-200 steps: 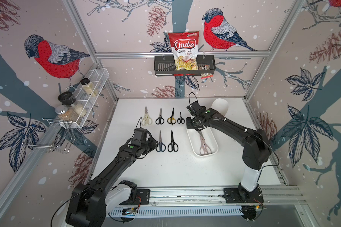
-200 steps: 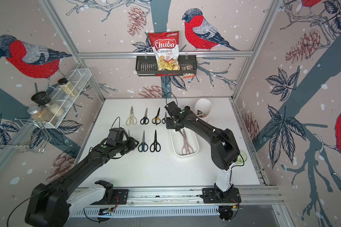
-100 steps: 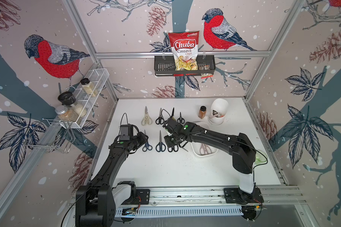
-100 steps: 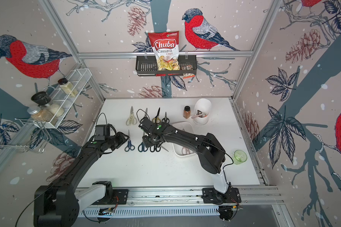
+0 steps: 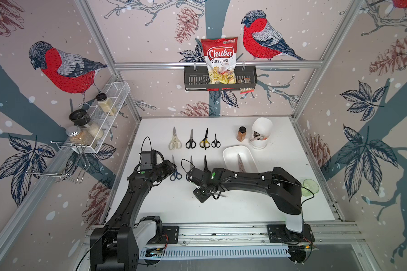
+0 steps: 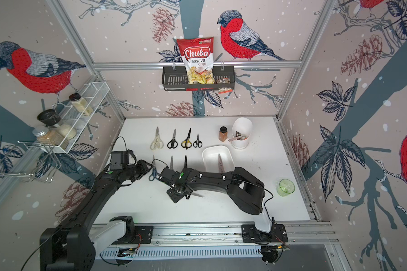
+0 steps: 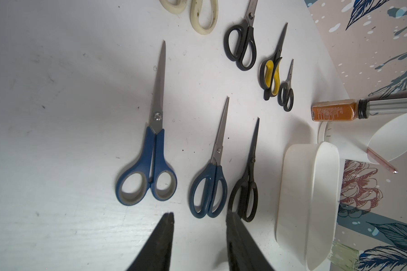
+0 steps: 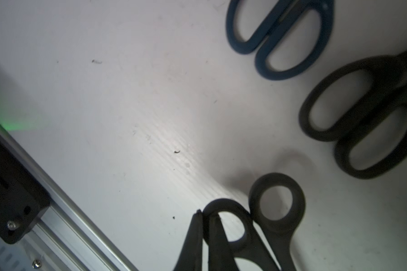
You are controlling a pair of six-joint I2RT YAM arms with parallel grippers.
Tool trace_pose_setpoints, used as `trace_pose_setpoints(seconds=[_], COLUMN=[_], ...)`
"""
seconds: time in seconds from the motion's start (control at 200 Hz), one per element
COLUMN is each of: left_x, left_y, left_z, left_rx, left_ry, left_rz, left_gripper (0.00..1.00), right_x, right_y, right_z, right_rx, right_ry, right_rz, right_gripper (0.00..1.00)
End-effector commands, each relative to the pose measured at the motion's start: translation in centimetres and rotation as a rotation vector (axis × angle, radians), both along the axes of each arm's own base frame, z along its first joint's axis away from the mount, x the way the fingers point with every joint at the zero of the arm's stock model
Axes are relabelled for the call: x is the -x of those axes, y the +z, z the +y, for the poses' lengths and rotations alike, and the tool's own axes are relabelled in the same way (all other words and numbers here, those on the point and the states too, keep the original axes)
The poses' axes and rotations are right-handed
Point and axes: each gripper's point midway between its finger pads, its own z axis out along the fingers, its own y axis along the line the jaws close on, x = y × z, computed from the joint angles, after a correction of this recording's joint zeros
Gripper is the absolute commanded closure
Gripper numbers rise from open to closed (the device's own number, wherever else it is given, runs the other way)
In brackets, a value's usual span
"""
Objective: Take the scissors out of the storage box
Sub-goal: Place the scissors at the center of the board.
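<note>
One steel-bladed pair of scissors (image 5: 240, 162) lies in the shallow white plastic storage box (image 5: 226, 156) as the right hand (image 8: 207, 217), pinching a small black pair (image 8: 300, 204) by one loop over the white worktop (image 5: 244, 206), may let it swivel loose; left hand (image 7: 199, 220) half-open, empty.

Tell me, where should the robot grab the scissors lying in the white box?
Probably from straight above, since the storage box walls block any sideways approach. The scissors lie flat along its length, blades closed, tip toward the back wall, so the fingers should straddle the narrow blades crosswise. The handle end is hidden under the right arm.
</note>
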Motion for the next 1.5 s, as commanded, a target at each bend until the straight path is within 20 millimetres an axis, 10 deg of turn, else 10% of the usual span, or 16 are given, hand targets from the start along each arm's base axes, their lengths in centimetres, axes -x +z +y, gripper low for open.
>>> trace_pose_setpoints(seconds=[0.0, 0.43, 0.81, 1.045, 1.496], left_x=[0.9, 1.5, 1.7, 2.0, 3.5], left_y=[-0.6, -0.4, -0.5, -1.1, -2.8], left_z=[-0.2, -0.2, -1.4, -4.8, -7.8], left_rx=[-0.003, -0.003, -0.012, -0.044, -0.075], left_ry=[-0.024, -0.024, -0.079, -0.206, -0.361], left_rz=[0.024, 0.028, 0.025, 0.025, 0.039], left_gripper=[0.58, 0.59, 0.58, 0.59, 0.59], right_x=[0.4, 0.0, -0.9, -2.2, 1.8], right_y=[-0.8, -2.6, -0.6, 1.5, -3.1], right_z=[0.7, 0.4, -0.1, -2.5, -5.9], right_rx=[-0.014, 0.007, -0.052, -0.141, -0.067], right_ry=[0.043, 0.061, -0.017, -0.308, -0.673], right_rz=[-0.040, -0.067, -0.029, 0.091, 0.247], right_gripper=[1.00, 0.94, 0.63, 0.65, 0.73])
